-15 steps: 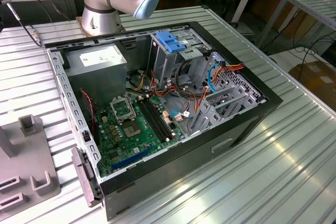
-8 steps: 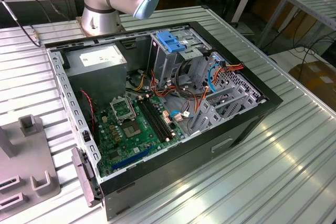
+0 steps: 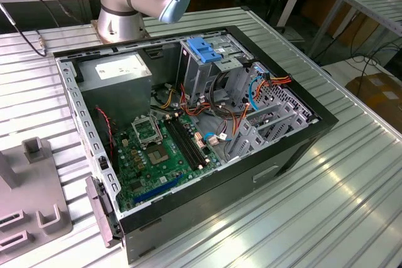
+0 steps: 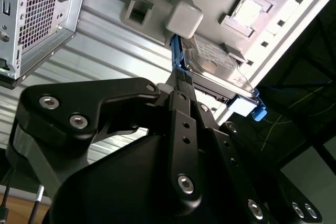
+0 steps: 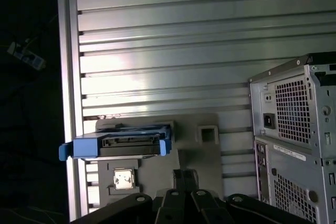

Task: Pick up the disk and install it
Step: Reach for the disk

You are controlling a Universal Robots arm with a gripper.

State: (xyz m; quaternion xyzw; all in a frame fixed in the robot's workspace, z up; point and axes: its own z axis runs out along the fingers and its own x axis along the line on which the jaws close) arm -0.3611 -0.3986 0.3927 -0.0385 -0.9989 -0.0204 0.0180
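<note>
The gripper (image 4: 181, 85) hides part of the disk (image 4: 215, 59).

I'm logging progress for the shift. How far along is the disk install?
Done: nothing looks finished yet. The disk stands on edge in the grey holder on the slatted table, outside the open computer case. In hand: the tool is close to the disk, over the holder, and the disk is not lifted. Left: both the pickup and the install.
</note>
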